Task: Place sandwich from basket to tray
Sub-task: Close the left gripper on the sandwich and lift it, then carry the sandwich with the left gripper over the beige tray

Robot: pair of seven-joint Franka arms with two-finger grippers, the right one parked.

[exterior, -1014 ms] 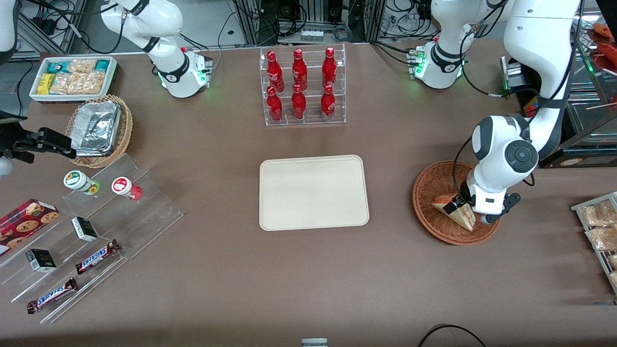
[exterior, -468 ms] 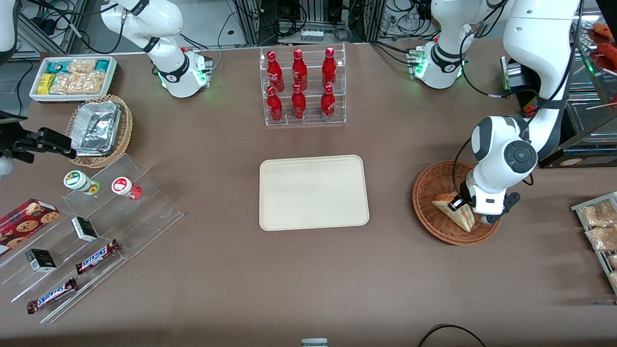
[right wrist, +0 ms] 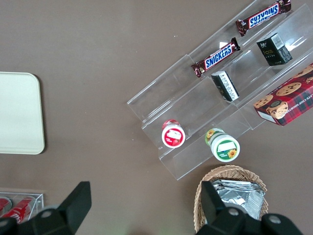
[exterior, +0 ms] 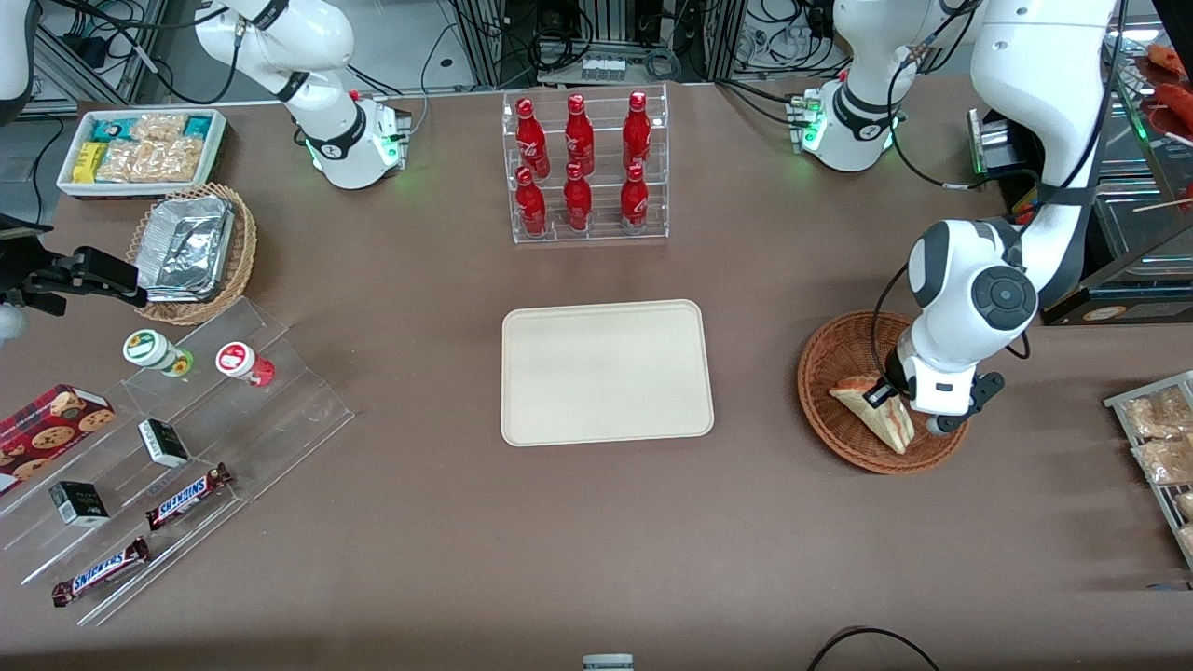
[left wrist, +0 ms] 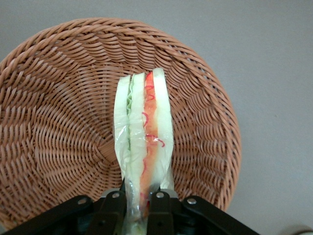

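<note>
The sandwich (exterior: 871,413) (left wrist: 143,137), a pale bread wedge with orange-red and green filling, lies in the reddish-brown wicker basket (exterior: 825,373) (left wrist: 54,127) at the working arm's end of the table. My gripper (exterior: 885,399) (left wrist: 138,205) is shut on the wedge's thick end, one black finger on each bread face. The wedge's tip points toward the front camera. The cream tray (exterior: 606,371) (right wrist: 19,112) lies flat at the table's middle with nothing on it.
A clear rack of red bottles (exterior: 582,168) stands farther from the camera than the tray. A wire rack of snack bags (exterior: 1160,447) sits at the table edge beside the basket. Toward the parked arm's end are a foil-filled basket (exterior: 191,247) and acrylic shelves with snacks (exterior: 177,447).
My gripper has closed on the sandwich. The basket and tray have not moved.
</note>
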